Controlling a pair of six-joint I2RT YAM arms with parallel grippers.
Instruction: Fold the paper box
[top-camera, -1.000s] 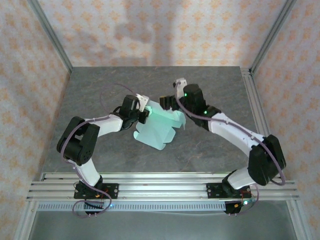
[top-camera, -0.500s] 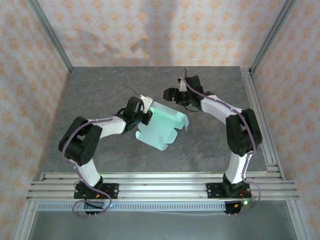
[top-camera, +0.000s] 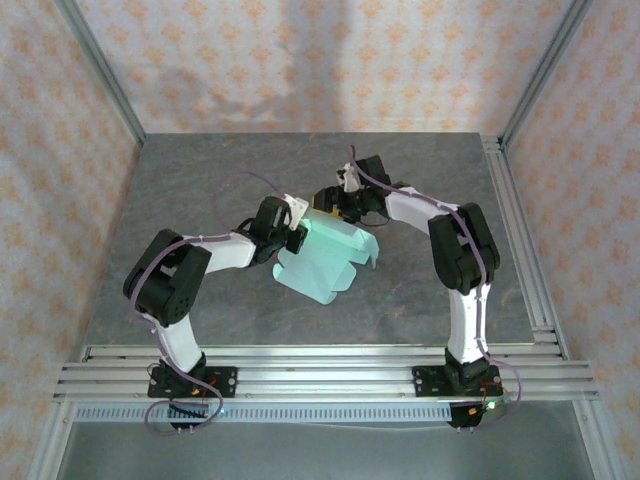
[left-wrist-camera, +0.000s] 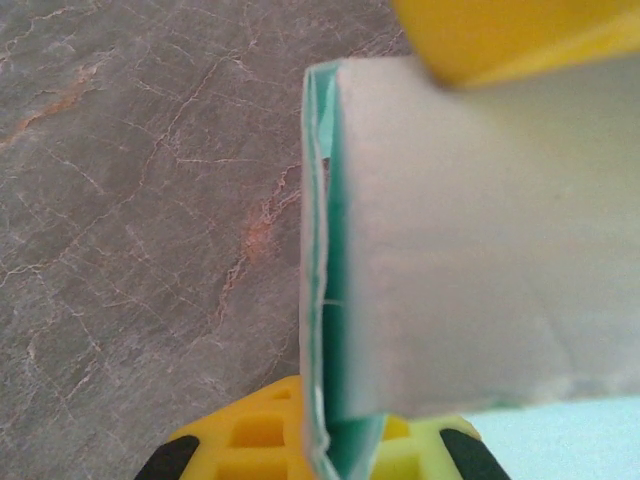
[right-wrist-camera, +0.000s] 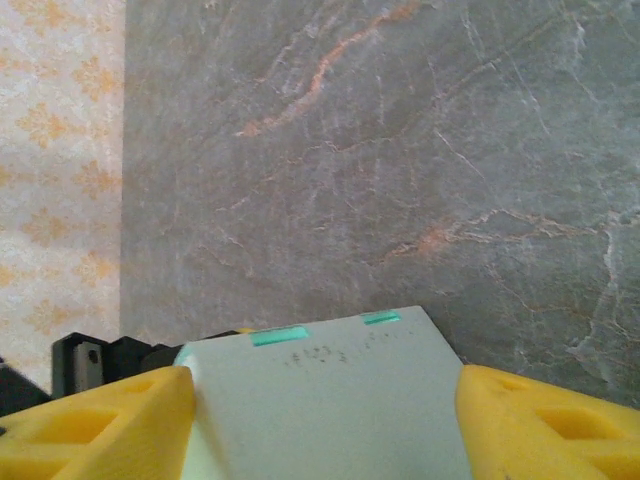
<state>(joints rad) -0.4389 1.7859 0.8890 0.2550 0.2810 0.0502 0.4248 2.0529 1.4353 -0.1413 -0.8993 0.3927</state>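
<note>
Near the middle of the desk, the paper box is clamped at its left edge by the left tool, its far flap is straddled by the wide-open right tool, and an inward fold of that flap is judged due next.

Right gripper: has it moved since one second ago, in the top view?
Yes. The right gripper has come slightly nearer and leftward, away from the table's far edge, to the paper box's far flap.
</note>
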